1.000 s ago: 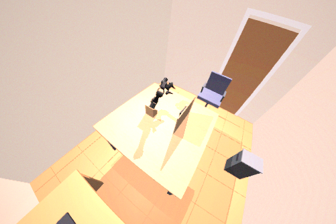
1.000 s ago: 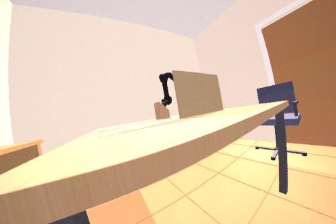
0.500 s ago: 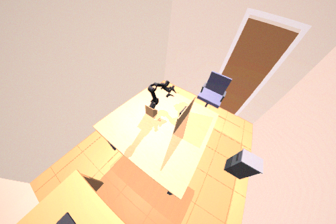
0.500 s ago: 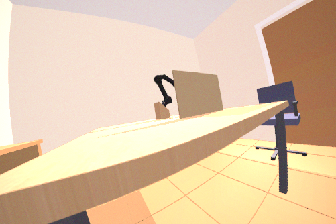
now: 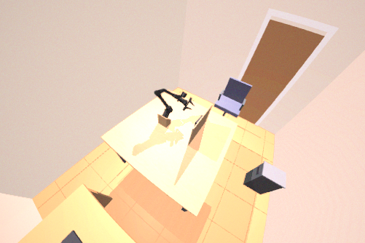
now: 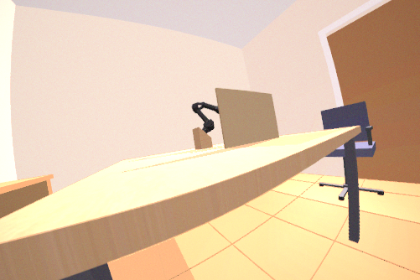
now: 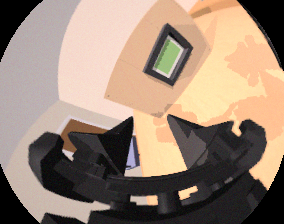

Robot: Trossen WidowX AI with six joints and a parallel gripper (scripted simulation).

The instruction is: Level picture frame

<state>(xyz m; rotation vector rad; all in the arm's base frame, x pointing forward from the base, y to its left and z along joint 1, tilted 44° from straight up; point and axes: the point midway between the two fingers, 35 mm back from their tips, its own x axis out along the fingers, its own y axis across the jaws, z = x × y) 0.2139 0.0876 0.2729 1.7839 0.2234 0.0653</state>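
Observation:
The picture frame (image 7: 156, 52) (image 5: 198, 119) has a dark border around a green picture and hangs on the tan upright panel (image 7: 127, 75) (image 5: 194, 135) (image 6: 247, 117). In the wrist view its sides look turned against the panel's edges; I cannot tell surely which side is higher. The screw and the notched strip are hidden behind it. My gripper (image 7: 150, 117) (image 5: 190, 105) is open, with nothing between its fingers. It is in front of the panel and apart from the frame. The panel hides the gripper and the frame in the exterior view.
The panel stands on the wooden table (image 5: 151, 171) (image 6: 153, 184). A small brown block (image 5: 164, 120) (image 6: 202, 138) is by the arm's base. A blue office chair (image 5: 237, 91) (image 6: 344, 119) is beyond the table's far end. A grey box (image 5: 266, 178) is on the floor beside the table.

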